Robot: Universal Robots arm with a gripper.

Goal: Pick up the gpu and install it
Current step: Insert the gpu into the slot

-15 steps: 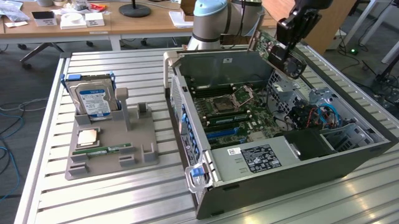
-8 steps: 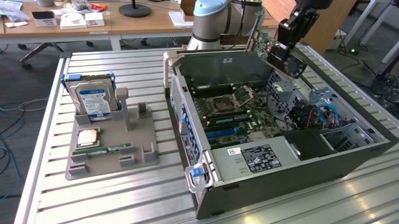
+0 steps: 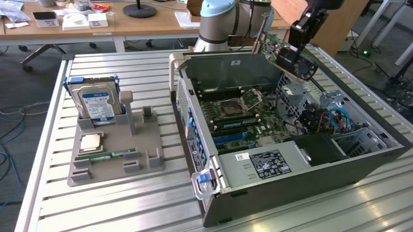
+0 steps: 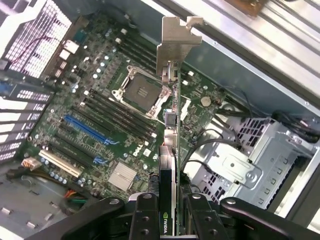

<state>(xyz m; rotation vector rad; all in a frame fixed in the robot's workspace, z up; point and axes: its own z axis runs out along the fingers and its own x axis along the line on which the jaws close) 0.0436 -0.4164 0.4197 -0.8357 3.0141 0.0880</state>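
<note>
The fingers (image 3: 298, 41) are partly closed, clamped on the gpu (image 3: 274, 46), whose pale bracket (image 4: 176, 37) is at the end farthest from them. Beneath them the open computer case (image 3: 310, 166) sits on the slatted metal counter (image 3: 129, 203). Wooden desks (image 3: 129, 24) stand beyond.

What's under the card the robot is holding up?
Below the gpu lies the motherboard, with its processor socket and blue slot. The gpu's edge covers a thin strip of board, so that part can't be seen.
</note>
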